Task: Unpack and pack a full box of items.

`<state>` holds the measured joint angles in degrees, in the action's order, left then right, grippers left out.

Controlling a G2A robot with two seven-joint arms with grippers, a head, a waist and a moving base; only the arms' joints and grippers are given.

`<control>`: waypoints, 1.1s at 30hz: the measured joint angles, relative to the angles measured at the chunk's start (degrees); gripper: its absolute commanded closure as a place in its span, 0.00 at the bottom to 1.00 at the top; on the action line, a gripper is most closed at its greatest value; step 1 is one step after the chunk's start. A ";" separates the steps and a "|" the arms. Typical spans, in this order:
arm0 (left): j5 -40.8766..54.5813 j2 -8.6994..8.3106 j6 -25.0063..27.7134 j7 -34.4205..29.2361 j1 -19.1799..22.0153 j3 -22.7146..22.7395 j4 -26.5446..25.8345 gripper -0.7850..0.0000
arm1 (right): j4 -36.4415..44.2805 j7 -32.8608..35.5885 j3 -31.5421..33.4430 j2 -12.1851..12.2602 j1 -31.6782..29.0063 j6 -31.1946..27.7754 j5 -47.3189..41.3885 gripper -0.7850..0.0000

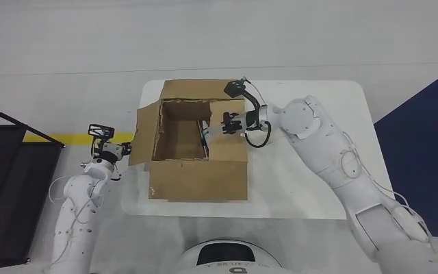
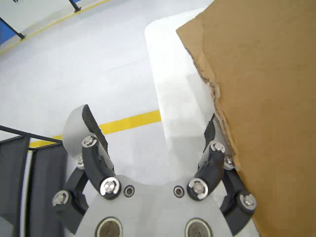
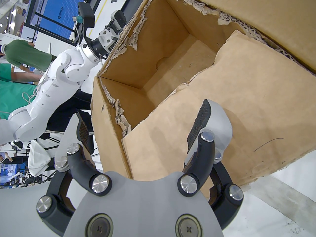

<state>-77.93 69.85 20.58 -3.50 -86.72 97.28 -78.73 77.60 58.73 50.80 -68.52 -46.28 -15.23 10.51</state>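
Note:
An open cardboard box (image 1: pixel 198 179) stands on the left half of the white table (image 1: pixel 301 178) with its right flap folded inward and the others outward. Its inside (image 3: pixel 172 57) shows cardboard walls and floor, and a thin dark item on the right. My right gripper (image 1: pixel 217 128) hovers open at the box's right rim, and in its wrist view the right gripper (image 3: pixel 143 110) straddles the torn edge of the right flap (image 3: pixel 246 87). My left gripper (image 1: pixel 125 147) sits open just outside the box's left flap (image 2: pixel 259 75). In the left wrist view the left gripper (image 2: pixel 148 114) has one finger (image 2: pixel 209 129) against the flap's edge and holds nothing.
A black rack (image 1: pixel 20 185) stands on the floor left of the table, close to the left arm (image 3: pixel 74 62). A yellow floor line (image 2: pixel 128 122) runs beneath. Bare tabletop (image 1: pixel 321 123) lies to the right of the box.

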 measured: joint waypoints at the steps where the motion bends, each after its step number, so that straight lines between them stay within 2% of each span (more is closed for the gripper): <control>1: 1.57 -0.13 2.07 -0.07 -0.07 0.47 -0.46 0.00 | 0.00 0.00 0.00 0.00 0.00 0.00 0.00 0.00; 6: 12.32 -1.04 16.34 1.20 -1.68 4.66 -1.94 0.00 | 0.00 0.00 0.00 0.00 0.00 0.00 0.00 0.00; 8: 16.49 -1.32 20.22 0.69 -2.26 5.92 -3.16 0.00 | 0.00 0.00 0.00 0.00 0.00 0.00 0.00 0.00; 11: 21.06 -1.55 22.63 -0.52 -2.71 6.79 -5.71 0.00 | 0.00 0.00 0.00 0.00 0.00 0.00 0.00 0.00; 14: 24.77 -1.66 21.97 -2.25 -2.80 6.98 -8.63 0.00 | 0.00 0.00 0.00 0.00 0.00 0.00 0.00 0.00; 18: 25.18 -1.78 20.41 -4.13 -3.06 6.37 -13.41 0.00 | 0.00 0.00 0.00 0.00 0.00 0.00 0.00 0.00; 22: 21.59 -1.79 17.47 -5.42 -3.67 4.45 -18.13 0.00 | 0.00 0.00 0.00 0.00 0.00 0.00 0.00 0.00; 24: 16.89 -1.78 15.94 -5.85 -3.63 2.33 -19.80 0.00 | 0.00 0.00 0.00 0.00 0.00 0.00 0.00 0.00; 29: 2.92 -1.54 11.34 -3.16 -3.22 -4.32 -18.98 0.00 | 0.00 0.00 0.00 0.00 0.00 0.00 0.00 0.00; 33: 0.10 -1.24 6.79 -1.42 -2.69 -7.03 -16.88 0.00 | 0.00 0.00 0.00 0.00 0.00 0.00 0.00 0.00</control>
<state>-77.83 68.61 27.37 -4.92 -89.40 90.25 -95.61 77.60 58.73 50.80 -68.52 -46.28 -15.23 10.51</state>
